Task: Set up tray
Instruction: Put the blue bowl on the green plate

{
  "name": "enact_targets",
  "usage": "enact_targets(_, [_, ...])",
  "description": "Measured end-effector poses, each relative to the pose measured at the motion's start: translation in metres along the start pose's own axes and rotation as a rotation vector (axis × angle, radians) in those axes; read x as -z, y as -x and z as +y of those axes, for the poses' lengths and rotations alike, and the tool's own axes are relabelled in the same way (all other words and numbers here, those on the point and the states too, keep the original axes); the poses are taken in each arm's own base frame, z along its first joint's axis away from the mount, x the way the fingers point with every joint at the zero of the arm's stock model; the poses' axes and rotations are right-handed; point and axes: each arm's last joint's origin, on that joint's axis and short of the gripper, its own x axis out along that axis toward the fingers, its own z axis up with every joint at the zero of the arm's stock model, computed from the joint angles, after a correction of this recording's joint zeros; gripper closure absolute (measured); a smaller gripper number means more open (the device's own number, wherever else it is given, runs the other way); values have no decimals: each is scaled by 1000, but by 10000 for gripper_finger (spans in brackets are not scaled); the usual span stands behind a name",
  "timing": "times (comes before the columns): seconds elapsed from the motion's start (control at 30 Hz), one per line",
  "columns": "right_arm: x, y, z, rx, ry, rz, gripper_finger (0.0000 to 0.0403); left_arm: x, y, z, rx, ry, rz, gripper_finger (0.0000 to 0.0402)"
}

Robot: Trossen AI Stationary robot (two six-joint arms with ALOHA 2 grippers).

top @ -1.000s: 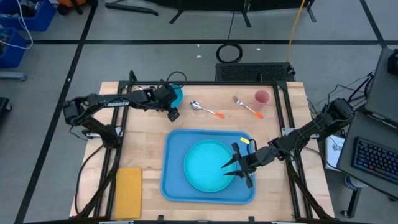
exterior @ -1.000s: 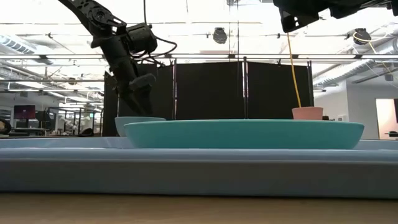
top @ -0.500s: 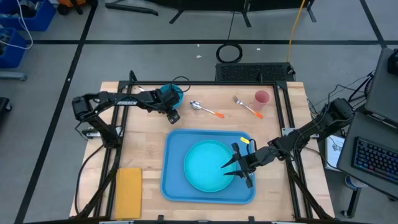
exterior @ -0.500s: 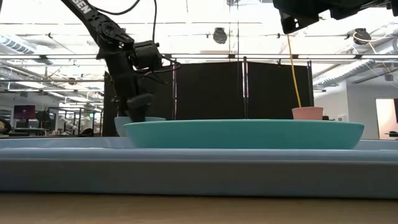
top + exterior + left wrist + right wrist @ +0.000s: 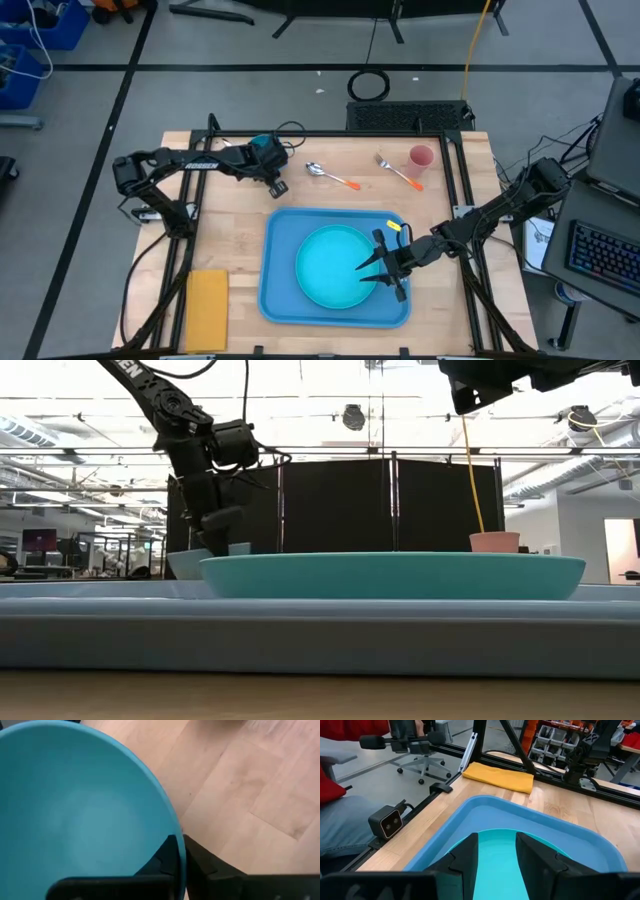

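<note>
Tray: the blue tray [image 5: 335,305] lies flat on the wooden desk [image 5: 230,230], at the middle of its near half, long sides running left to right.
Tray and right gripper: the right gripper [image 5: 378,268] hangs over the tray's right part, above the right edge of the plate; its fingers are spread apart and hold nothing.
Tray and left gripper: the left gripper [image 5: 272,172] is just beyond the far left corner of the tray, over the desk's far left part.
In the tray: a round teal plate [image 5: 335,265] sits at its middle; the plate carries nothing.
Left gripper: clamped on the rim of a teal bowl [image 5: 75,815], one finger inside and one outside the wall; in the low view the bowl [image 5: 205,563] sits tilted.
Left arm: reaches from the desk's left edge toward the far middle.
Right arm: comes in from the right edge, angled toward the tray's centre.
Elsewhere on the desk: a spoon [image 5: 330,175], a fork [image 5: 398,171] and a pink cup [image 5: 421,158] along the far side; a yellow napkin [image 5: 207,309] at the near left corner.
</note>
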Motion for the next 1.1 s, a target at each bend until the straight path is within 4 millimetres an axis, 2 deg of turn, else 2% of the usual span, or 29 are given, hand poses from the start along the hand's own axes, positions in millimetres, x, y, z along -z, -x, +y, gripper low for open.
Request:
enact_targets(0.4, [0,0,0,5,1,1,282,7,8,-35,28,-157,16,395])
enact_targets(0.5, [0,0,0,6,1,-1,282,9,18,-46,47,-191,1,395])
enact_targets(0.7, [-1,0,0,9,8,-8,282,4,54,-76,66,-270,-82,395])
enact_targets(1.1, [-5,0,0,4,14,-48,282,-11,140,-151,269,-421,-301,395])
